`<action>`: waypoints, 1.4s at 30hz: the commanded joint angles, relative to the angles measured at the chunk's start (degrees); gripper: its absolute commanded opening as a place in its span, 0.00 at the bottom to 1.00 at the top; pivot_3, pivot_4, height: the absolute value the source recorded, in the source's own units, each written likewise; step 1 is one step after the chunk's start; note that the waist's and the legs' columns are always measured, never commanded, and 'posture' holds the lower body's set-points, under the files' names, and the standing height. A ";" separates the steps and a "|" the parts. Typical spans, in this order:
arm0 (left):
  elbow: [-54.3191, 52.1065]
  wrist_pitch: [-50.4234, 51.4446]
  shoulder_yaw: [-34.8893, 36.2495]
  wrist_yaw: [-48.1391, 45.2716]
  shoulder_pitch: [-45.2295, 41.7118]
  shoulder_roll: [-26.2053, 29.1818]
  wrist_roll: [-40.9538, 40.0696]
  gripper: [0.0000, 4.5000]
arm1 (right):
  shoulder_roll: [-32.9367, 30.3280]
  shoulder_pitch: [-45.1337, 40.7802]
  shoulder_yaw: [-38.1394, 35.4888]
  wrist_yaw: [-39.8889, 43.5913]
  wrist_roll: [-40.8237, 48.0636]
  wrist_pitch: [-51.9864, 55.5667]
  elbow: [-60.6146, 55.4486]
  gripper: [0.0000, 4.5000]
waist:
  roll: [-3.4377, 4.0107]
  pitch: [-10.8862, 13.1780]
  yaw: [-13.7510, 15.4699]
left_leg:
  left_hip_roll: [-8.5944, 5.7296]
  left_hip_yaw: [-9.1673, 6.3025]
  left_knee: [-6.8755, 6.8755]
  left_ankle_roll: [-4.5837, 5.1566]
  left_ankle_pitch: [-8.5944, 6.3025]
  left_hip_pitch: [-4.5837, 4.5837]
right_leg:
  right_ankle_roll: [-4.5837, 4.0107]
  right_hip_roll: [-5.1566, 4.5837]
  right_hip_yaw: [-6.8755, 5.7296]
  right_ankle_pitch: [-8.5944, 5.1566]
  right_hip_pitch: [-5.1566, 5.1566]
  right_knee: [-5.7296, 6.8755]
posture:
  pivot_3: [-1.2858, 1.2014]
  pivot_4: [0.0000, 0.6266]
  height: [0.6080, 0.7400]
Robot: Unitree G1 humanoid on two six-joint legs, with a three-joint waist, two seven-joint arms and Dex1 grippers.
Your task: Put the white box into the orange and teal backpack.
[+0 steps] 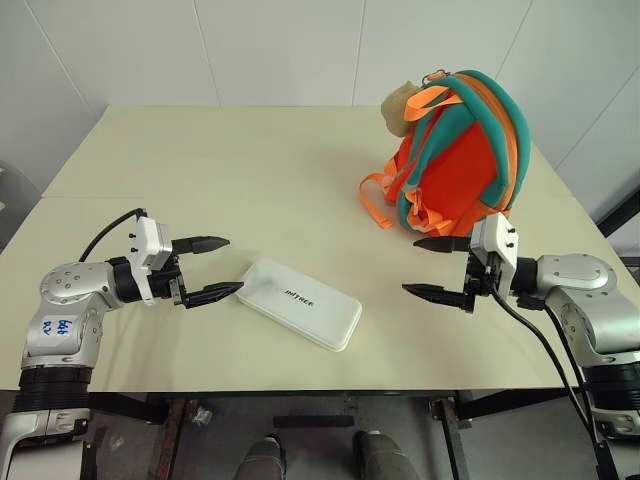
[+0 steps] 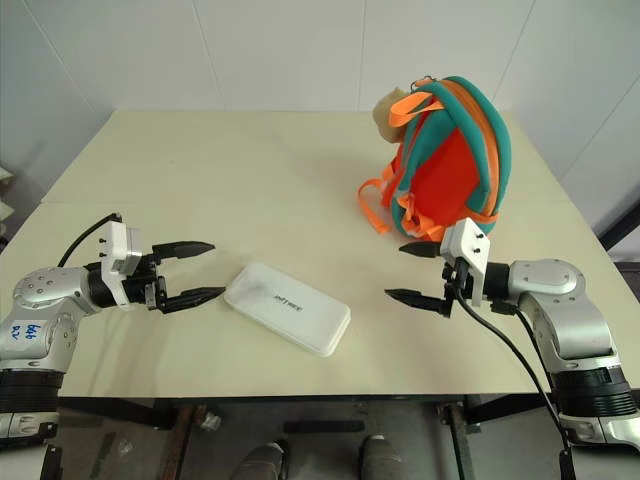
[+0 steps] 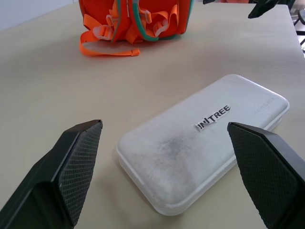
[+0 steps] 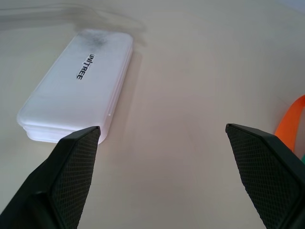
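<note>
The white box (image 1: 300, 303) lies flat on the cream table (image 1: 230, 170), near the front edge and roughly midway between the two arms. It sits at an angle, one short end toward the left arm and the other running forward and toward the right. Small dark lettering shows on its lid, and the left wrist view shows a grey smudge on the lid near the end facing that arm. Nothing touches the box.

The orange and teal backpack (image 1: 458, 150) stands upright on the far right part of the table, well apart from the box. Its teal padded straps face the robot, orange webbing loops trail onto the table at its base, and a tan plush toy (image 1: 400, 105) hangs at its upper left side.

The left gripper (image 1: 215, 268) hovers just beside the near short end of the box, pointing toward it. Its two black fingers stand wide apart and hold nothing; the lower fingertip is close to the box's corner, though contact cannot be confirmed.

The right gripper (image 1: 432, 267) hovers in front of the backpack's base, pointing toward the box. Its fingers are likewise spread wide and empty, well apart from the box.
</note>
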 commanded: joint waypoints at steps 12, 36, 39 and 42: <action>11.43 -9.17 -0.16 -0.98 -5.06 3.28 5.79 0.80 | 5.01 5.53 2.45 -1.72 -0.96 -1.70 -3.21 0.62 | 0.00 0.00 0.05 | -0.01 -0.01 0.07 0.00 0.00 -0.01 | 0.00 0.01 -0.01 0.00 0.00 0.05 | 0.52 0.24 1.00; 33.66 -19.53 -8.87 -0.23 -15.03 -5.19 16.31 0.00 | 12.97 11.26 13.17 -9.28 -7.42 -1.37 -9.46 0.00 | -0.01 -0.01 -0.02 | -0.03 -0.04 0.50 0.01 -0.01 -0.04 | 0.06 0.03 0.00 0.03 0.02 0.34 | 0.52 0.24 1.00; 32.71 -19.15 -8.62 -0.34 -14.33 -6.04 15.67 0.00 | 12.66 9.98 12.21 -9.16 -7.68 -1.99 -7.89 0.00 | -0.02 -0.01 0.03 | -0.03 -0.04 0.51 0.01 -0.01 -0.04 | 0.06 0.03 0.00 0.03 0.03 0.35 | 0.52 0.24 1.00; 30.06 -17.79 -8.63 -0.97 -12.90 -6.39 14.99 0.00 | 11.35 7.85 10.85 -8.30 -8.30 -3.58 -4.71 0.00 | -0.01 -0.01 -0.02 | -0.04 -0.04 0.55 0.01 -0.01 -0.04 | 0.08 0.03 0.00 0.04 0.03 0.36 | 0.52 0.24 1.00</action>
